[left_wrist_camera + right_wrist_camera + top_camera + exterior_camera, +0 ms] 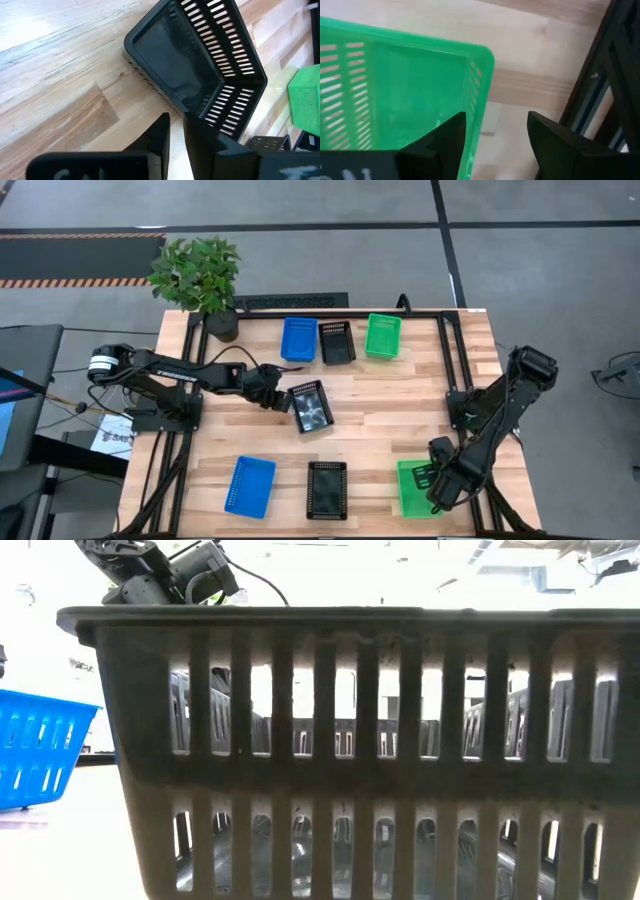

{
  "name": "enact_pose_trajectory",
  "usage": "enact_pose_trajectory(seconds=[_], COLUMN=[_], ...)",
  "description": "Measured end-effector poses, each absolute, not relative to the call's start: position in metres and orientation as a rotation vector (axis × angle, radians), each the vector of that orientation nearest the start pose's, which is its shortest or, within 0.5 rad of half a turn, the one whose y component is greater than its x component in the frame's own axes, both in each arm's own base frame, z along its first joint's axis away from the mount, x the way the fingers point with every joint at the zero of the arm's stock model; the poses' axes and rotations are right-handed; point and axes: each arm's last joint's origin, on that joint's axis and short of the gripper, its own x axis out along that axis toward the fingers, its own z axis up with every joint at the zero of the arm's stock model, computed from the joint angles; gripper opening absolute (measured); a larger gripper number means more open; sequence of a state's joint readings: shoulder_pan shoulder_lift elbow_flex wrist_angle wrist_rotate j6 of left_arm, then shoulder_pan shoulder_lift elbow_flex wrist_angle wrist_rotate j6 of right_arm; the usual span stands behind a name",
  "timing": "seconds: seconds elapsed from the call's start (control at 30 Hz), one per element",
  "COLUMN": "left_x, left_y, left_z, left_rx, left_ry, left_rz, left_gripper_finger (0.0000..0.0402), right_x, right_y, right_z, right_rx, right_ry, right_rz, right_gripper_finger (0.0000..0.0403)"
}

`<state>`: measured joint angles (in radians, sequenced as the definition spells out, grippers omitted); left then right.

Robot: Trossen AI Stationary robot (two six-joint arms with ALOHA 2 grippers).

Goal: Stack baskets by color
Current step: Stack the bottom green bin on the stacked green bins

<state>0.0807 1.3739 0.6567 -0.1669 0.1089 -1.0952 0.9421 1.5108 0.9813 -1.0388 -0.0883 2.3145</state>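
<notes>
A black basket (311, 407) sits tilted at the table's middle, and my left gripper (284, 399) is shut on it from the table's left side. Near the right front corner, my right gripper (440, 480) points down over a green basket (413, 488). It is open, one finger (451, 137) over the basket's inside and the other (555, 142) outside its wall (481, 95); I cannot tell if either touches. Blue (298, 338), black (336, 342) and green (383, 335) baskets stand along the far edge. A blue basket (250, 485) and a black one (327, 490) stand along the near edge. My left gripper pinches the black basket's rim near a corner (186, 109) between its two fingers, which slant down from the table's left side. The fingertips hide the exact spot. The basket is tilted with its opening turned toward the gripper; I cannot tell whether its lower edge rests on the wood.
A potted plant (200, 275) stands at the far left corner. A black frame rail (612, 70) runs just beside the green basket at the table's right edge. In the low view the near black basket (350, 740) fills the picture, with the blue one (40, 755) to its left.
</notes>
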Motion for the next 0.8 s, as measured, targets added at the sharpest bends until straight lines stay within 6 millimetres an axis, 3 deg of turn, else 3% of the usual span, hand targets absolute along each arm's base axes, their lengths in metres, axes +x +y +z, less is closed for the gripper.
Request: enact_pose_trajectory(seconds=[0.57, 0.8], left_x=[0.253, 0.253], left_y=[0.018, 0.018], left_z=[0.172, 0.172], left_rx=[-1.108, -1.108], left_ry=[0.804, 0.803], left_rz=[0.471, 0.471], left_gripper_finger=[0.0041, 0.0041], right_x=[0.154, 0.157], right_y=[0.215, 0.215], right_z=[0.175, 0.176], right_rx=[1.050, 1.072], right_ry=[1.394, 1.392], right_rz=[-1.046, -1.034], right_gripper_finger=[0.0190, 0.0099])
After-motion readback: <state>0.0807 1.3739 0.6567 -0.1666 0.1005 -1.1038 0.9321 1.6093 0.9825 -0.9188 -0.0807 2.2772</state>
